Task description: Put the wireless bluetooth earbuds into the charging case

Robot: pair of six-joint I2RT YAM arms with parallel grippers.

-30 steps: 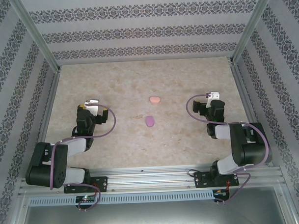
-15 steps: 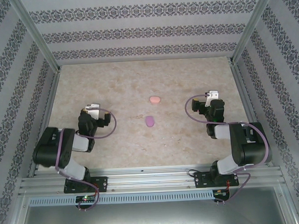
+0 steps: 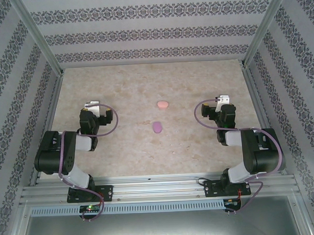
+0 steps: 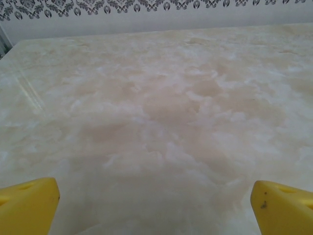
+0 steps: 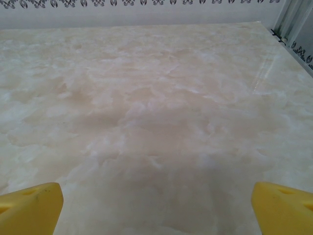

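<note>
left hand (image 3: 92, 106), right hand (image 3: 224, 99) wide open, empty; pink case (image 3: 163, 104), purple case (image 3: 157, 127) likely light, slick: pinch across width

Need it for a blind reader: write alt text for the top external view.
A pink oval case and a purple oval case lie apart on a marbled table, pink farther back. The left gripper and right gripper flank them.

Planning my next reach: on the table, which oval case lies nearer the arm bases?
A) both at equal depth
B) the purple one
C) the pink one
B: from overhead, the purple oval case lies toward the near side of the table, and the pink oval case sits just beyond it.
</note>
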